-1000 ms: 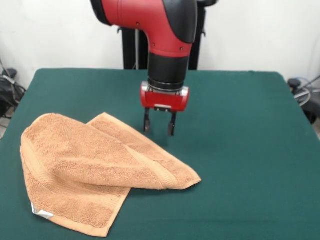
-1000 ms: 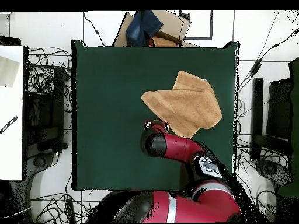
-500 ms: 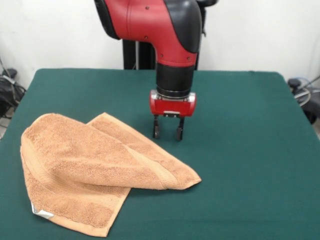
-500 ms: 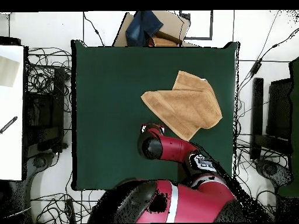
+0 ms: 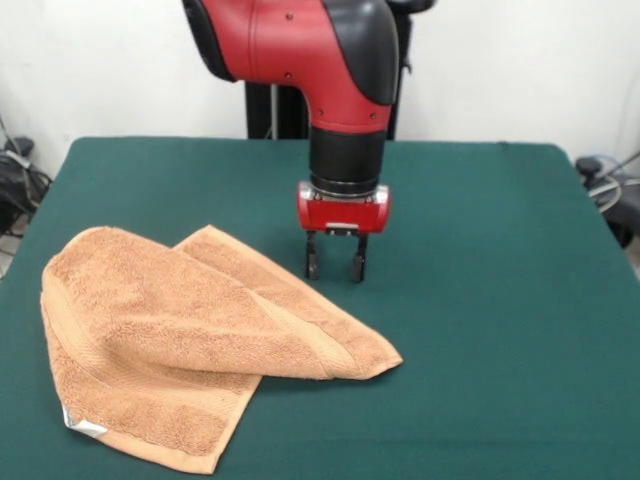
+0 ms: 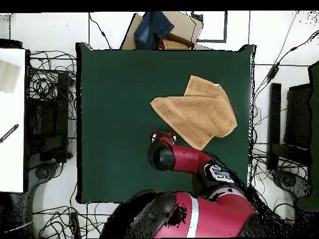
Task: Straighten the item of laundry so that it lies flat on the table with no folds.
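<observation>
While the arm hangs over it, table (image 5: pixel 480 300): green cloth spreading wide on every side of the gripper; only the overhead view shows all four edges (image 6: pixel 112 112).
Towel (image 5: pixel 190 345): peach, folded over itself, its upper edge just beside the gripper; in the overhead view (image 6: pixel 196 112) it lies just beyond the arm's end.
Gripper (image 5: pixel 334 268): fingers parted, holding nothing, pointing down at bare cloth; seen from the front, and at the arm's end from overhead.
Label (image 5: pixel 82 425): white, at the towel's corner farthest from the gripper, just a small fleck in the overhead view.
</observation>
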